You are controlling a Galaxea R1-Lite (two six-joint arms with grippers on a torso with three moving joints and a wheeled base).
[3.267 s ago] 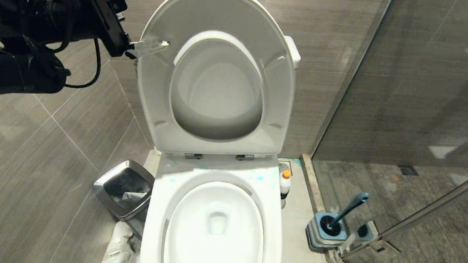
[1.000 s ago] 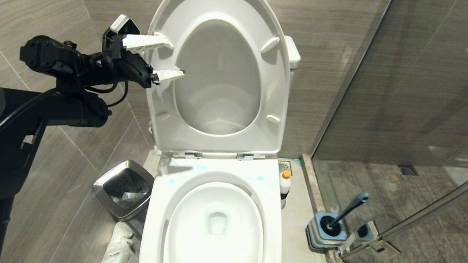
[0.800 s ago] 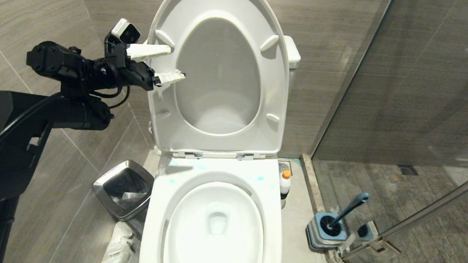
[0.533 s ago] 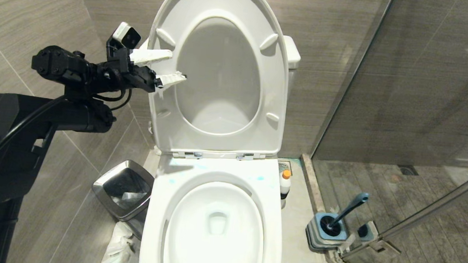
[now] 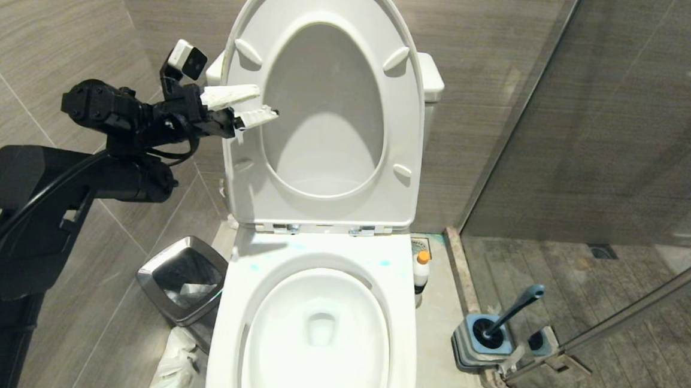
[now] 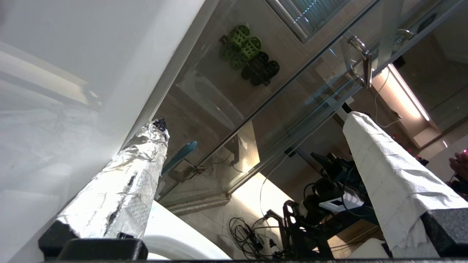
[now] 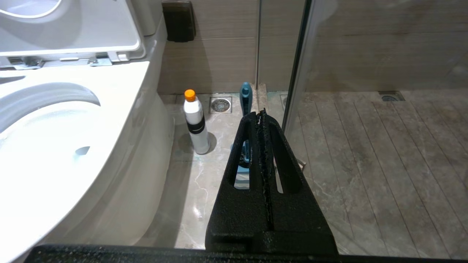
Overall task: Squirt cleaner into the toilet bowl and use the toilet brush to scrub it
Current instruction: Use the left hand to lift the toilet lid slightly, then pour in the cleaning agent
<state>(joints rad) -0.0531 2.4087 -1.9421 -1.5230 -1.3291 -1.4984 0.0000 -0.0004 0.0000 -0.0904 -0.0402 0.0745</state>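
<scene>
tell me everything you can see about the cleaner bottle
The cleaner is a small white plastic bottle with an orange cap and a dark band around its lower body. It stands upright on the pale floor, cap on, in the gap between the toilet bowl and the toilet brush, near the back wall and a round floor drain. It stands close beside the bowl's side; contact cannot be told. No gripper touches it.
</scene>
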